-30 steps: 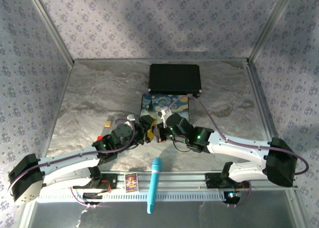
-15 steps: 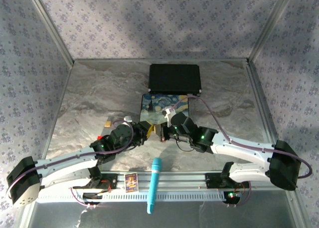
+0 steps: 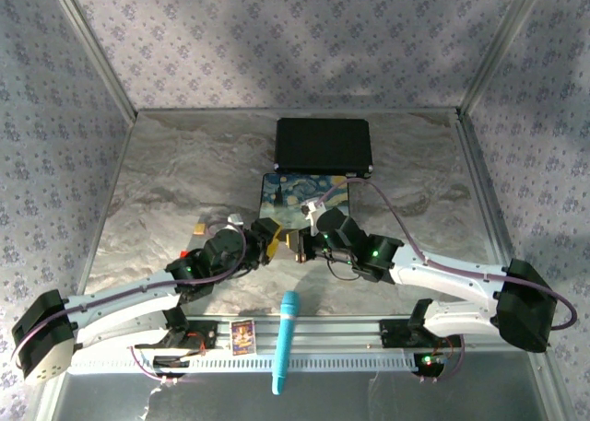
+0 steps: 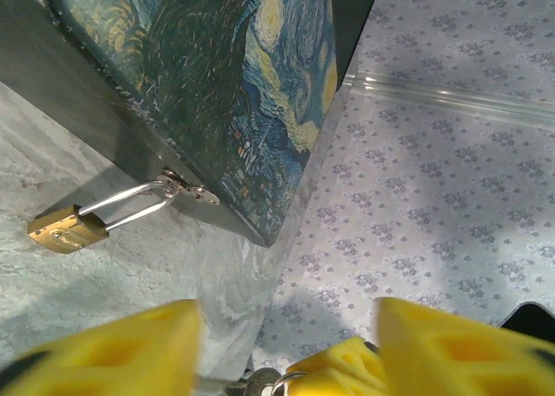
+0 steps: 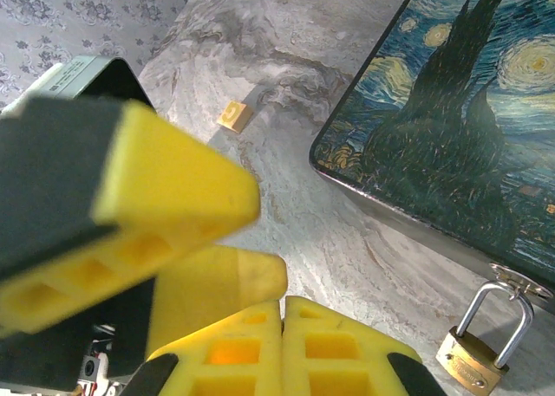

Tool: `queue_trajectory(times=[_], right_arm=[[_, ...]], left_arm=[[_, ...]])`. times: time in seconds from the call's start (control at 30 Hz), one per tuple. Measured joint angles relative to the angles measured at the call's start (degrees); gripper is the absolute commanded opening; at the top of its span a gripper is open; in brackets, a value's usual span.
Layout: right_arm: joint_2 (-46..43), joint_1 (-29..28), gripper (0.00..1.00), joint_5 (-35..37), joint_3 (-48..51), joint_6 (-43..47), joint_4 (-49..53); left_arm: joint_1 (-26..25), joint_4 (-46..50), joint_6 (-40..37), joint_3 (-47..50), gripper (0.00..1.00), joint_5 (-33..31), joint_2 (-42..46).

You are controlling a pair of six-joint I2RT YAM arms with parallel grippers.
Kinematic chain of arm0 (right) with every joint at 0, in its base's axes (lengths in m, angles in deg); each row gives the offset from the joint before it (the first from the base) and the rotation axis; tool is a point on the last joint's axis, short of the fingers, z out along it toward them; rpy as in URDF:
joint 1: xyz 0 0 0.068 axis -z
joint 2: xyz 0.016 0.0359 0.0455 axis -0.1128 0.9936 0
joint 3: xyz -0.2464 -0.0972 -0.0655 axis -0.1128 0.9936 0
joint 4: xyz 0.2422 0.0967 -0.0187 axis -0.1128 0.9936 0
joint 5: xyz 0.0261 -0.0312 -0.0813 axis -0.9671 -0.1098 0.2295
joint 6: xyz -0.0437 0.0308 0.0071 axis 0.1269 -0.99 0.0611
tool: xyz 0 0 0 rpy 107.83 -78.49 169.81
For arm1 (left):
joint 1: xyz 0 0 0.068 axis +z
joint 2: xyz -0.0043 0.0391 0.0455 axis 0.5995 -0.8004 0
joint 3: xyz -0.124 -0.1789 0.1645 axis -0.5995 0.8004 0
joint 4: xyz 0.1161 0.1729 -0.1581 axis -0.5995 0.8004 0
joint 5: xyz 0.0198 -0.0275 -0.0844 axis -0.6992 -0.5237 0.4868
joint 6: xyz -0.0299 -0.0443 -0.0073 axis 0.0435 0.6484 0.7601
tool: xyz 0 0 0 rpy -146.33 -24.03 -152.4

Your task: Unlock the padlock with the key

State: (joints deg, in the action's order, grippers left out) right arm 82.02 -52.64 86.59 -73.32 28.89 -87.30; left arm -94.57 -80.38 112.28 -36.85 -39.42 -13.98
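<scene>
The brass padlock (image 4: pixel 66 228) lies on the marble table, its silvery shackle hooked through the hasp on the front of the painted box (image 4: pixel 234 84); it also shows at the lower right of the right wrist view (image 5: pixel 476 359). My right gripper (image 5: pixel 283 327) is shut, and the key (image 4: pixel 258 385) with its ring pokes out at its tip. My left gripper (image 4: pixel 286 348) is open, its yellow fingers (image 4: pixel 104 353) standing either side of that tip and the key. From above, both grippers (image 3: pixel 274 246) (image 3: pixel 297 246) meet just in front of the box.
A black case (image 3: pixel 324 145) sits behind the painted box (image 3: pixel 304 198). A small yellow block (image 5: pixel 234 116) lies on the table to the left. A teal marker (image 3: pixel 285 340) and a small card (image 3: pixel 242 335) rest on the front rail. Patterned walls enclose the table.
Both wrists have drawn slightly apart over the last second. The left jaws stand wider than half a second ago. The right gripper stays shut.
</scene>
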Motion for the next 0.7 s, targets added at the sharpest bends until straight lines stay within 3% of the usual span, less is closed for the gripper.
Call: queue_trajectory(times=[0.17, 0.37, 0.6, 0.7], right_arm=[[0.0, 0.0, 0.0, 0.0, 0.0, 0.0, -1.7], [1.6, -0.3, 0.0, 0.0, -0.1, 0.0, -4.1], [4.6, -1.9, 0.0, -0.1, -1.0, 0.0, -6.2], [4.6, -2.1, 0.0, -0.3, -1.0, -0.2, -7.2]], left_arm=[[0.0, -1.5, 1.7, 1.0, 0.95, 0.1, -0.1], [0.0, -6.6, 3.7, 1.0, 0.97, 1.5, -3.3], [-0.3, -10.5, 4.9, 1.2, 0.87, 1.6, -6.4], [-0.4, -11.3, 5.4, 1.2, 0.76, 1.4, -6.3]])
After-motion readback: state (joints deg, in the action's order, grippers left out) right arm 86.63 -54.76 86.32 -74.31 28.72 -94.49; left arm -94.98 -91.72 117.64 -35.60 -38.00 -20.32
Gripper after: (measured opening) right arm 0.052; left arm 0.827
